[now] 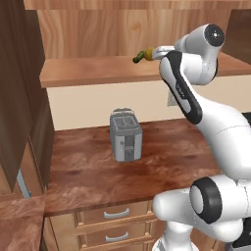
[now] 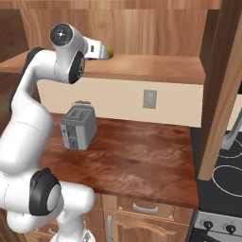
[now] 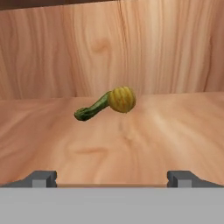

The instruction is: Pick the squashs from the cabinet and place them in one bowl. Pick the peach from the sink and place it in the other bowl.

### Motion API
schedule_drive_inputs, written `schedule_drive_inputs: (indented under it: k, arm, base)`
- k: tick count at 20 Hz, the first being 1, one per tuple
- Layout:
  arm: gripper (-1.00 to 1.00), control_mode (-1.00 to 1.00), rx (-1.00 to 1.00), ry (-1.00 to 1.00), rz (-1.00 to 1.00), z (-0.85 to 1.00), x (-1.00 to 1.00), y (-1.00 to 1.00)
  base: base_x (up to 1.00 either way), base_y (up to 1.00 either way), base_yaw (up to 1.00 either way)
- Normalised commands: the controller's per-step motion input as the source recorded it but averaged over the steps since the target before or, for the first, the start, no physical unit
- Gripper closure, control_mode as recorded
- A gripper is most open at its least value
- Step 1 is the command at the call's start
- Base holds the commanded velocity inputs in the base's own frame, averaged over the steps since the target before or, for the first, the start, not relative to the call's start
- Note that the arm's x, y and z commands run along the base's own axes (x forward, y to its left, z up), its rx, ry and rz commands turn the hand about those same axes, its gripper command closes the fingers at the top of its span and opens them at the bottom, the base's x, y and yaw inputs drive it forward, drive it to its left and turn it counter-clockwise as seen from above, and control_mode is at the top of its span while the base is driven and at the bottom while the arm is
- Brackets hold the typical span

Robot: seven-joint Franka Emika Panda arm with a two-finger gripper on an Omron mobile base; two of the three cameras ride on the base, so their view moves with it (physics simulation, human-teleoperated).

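Left base view is showing the arm reaching up onto the cabinet shelf, with the squash sitting on the plank just past the hand. From here I'm only catching a dark green curved bit and a dab of yellow poking out beside the wrist. A toaster is standing on the counter below, well clear of everything.

Right base view is hiding most of it behind the arm; just the yellow end of the squash is peeking out past the hand on the same shelf, so I honestly can't tell from this side how it's lying.

Hand view is giving the good look: the squash, a rounded, ribbed, bright yellow bulb joined to an elongated dark green neck, is lying on the shelf, near the grained back panel. The gripper is sitting spread wide with nothing between the tips, lined up short of it.

I'm guessing it's light, firm and a bit slick. The round bulb is looking prone to rolling, so I'd be pinching it across its middle.
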Motion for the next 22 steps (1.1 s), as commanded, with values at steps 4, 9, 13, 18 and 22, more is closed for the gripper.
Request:
schedule_drive_inputs:
  k: [4,9,13,18,22]
  arm:
    - [-1.0,-1.0,0.0,0.0,0.02,0.0,0.31,-0.06]
    - [-1.0,-1.0,0.0,0.0,0.02,-0.01,0.31,-0.03]
    - [-1.0,-1.0,0.0,0.0,0.01,-0.06,0.34,-0.01]
    - [-1.0,-1.0,0.0,0.0,0.0,-0.14,0.36,0.0]
    - [-1.0,-1.0,0.0,0.01,0.0,-0.1,0.31,0.0]
  base:
    - [0.0,0.0,0.0]
    - [0.0,0.0,0.0]
    - [0.0,0.0,0.0]
    - [0.0,0.0,0.0]
    - [0.0,0.0,0.0]
